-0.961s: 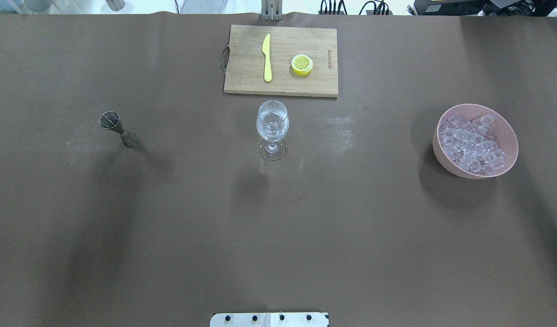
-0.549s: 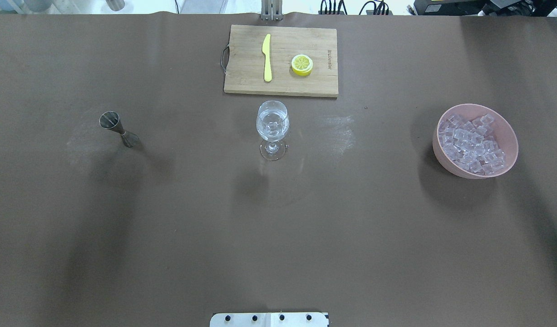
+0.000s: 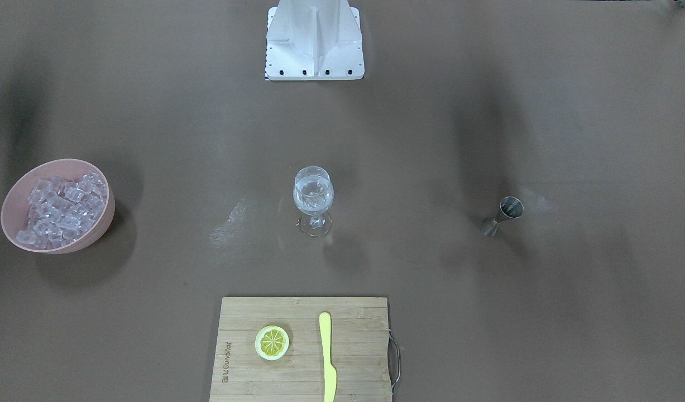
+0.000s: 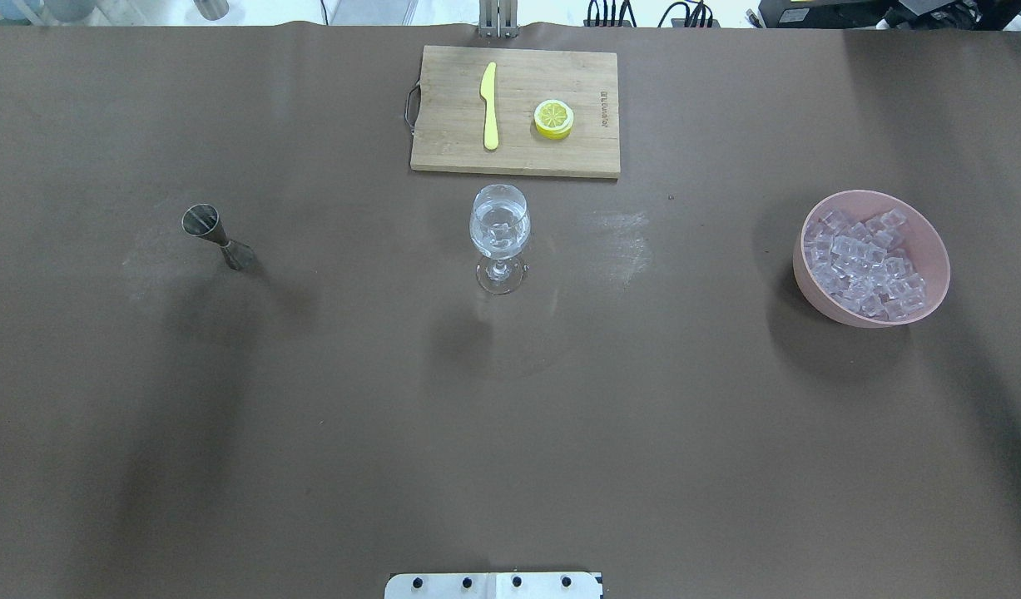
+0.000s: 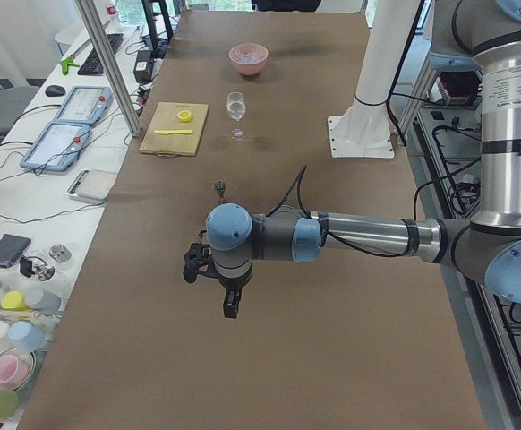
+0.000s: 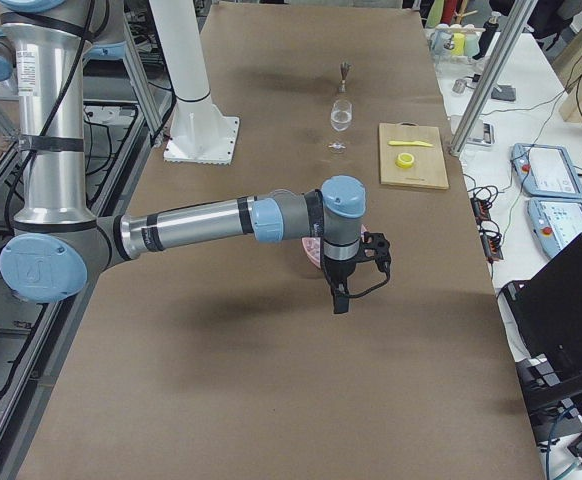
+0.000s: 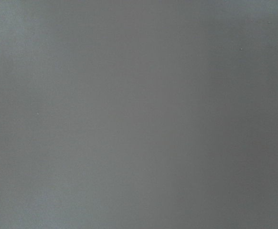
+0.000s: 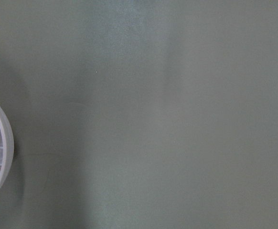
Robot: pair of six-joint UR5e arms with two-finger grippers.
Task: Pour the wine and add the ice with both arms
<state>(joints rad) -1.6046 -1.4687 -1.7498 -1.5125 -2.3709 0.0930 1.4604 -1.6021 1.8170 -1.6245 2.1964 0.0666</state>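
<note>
A wine glass (image 4: 499,225) with clear contents stands upright mid-table, also in the front view (image 3: 313,195). The ice (image 4: 864,262) fills a pink bowl (image 4: 934,249) at the right; the bowl's rim shows at the left edge of the right wrist view (image 8: 5,143). A steel jigger (image 4: 215,235) stands at the left. Neither arm shows in the overhead or front views. In the left side view my left gripper (image 5: 229,305) hangs over bare table, short of the jigger (image 5: 219,187). In the right side view my right gripper (image 6: 339,298) hangs just in front of the bowl. I cannot tell whether either is open or shut.
A wooden cutting board (image 4: 443,150) lies behind the glass with a yellow knife (image 4: 489,104) and a lemon slice (image 4: 553,118) on it. The white robot base (image 3: 314,39) stands at the robot's table edge. Brown paper covers the table.
</note>
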